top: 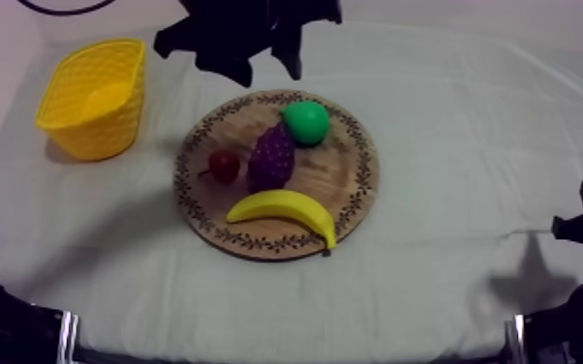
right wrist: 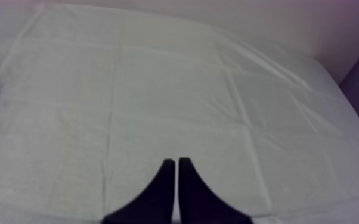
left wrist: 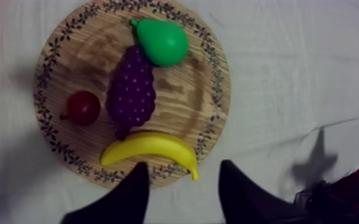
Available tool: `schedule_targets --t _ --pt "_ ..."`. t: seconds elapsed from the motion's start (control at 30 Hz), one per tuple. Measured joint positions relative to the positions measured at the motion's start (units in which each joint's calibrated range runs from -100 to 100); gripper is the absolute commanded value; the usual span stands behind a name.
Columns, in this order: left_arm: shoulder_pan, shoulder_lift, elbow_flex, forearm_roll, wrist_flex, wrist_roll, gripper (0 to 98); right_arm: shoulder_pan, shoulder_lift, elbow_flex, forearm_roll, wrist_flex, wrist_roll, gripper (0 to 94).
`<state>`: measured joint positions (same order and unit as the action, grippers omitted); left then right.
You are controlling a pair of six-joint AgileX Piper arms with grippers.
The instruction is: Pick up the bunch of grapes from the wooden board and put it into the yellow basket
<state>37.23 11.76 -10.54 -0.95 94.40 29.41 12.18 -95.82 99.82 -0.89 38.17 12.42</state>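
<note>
My left gripper point(left wrist: 183, 170) has its two black fingers spread wide with nothing between them, and hangs clear above the round wooden board with the patterned rim point(left wrist: 209, 119). From its own camera the fingertips sit over the board's rim, just beside the thin end of the curved yellow toy banana point(left wrist: 152, 149). From the top view the same gripper point(top: 269, 73) shows at the far edge of the board, beyond the green pear.

The purple bunch of grapes point(left wrist: 132, 89) lies on the middle of the board, not held. It is hemmed in on three sides:
- The banana lies across its lower end, touching or nearly so, between the grapes and the fingertips.
- The smooth green toy pear point(left wrist: 164, 42) presses against its other end.
- The small red fruit point(left wrist: 83, 107) sits just beside it, a narrow strip of wood between them.

The yellow woven plastic basket point(top: 111, 126) stands on the grey-white cloth point(right wrist: 176, 89) well apart from the board, at the table's left side, its mouth open upward.

My right gripper point(right wrist: 175, 162) has its fingers pressed together as a narrow wedge over bare cloth, off to the right of the board
</note>
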Motion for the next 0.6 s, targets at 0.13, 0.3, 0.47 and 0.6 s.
schedule_targets --t 0.13,0.3,0.47,0.6 --pt "0.0 1.0 -0.4 0.3 -0.7 -0.8 78.5 0.0 0.0 0.0 0.0 0.0 0.0 0.3" --pt "-0.1 3.2 -1.2 0.62 -1.2 -1.8 87.5 0.0 0.0 0.0 0.0 0.0 0.0 0.3" --pt "-0.5 6.3 -1.6 0.95 -1.6 -2.4 89.8 0.0 0.0 0.0 0.0 0.0 0.0 0.3" --pt "-1.3 9.8 -1.0 0.95 -2.5 -3.0 90.3 0.0 0.0 0.0 0.0 0.0 0.0 0.3"
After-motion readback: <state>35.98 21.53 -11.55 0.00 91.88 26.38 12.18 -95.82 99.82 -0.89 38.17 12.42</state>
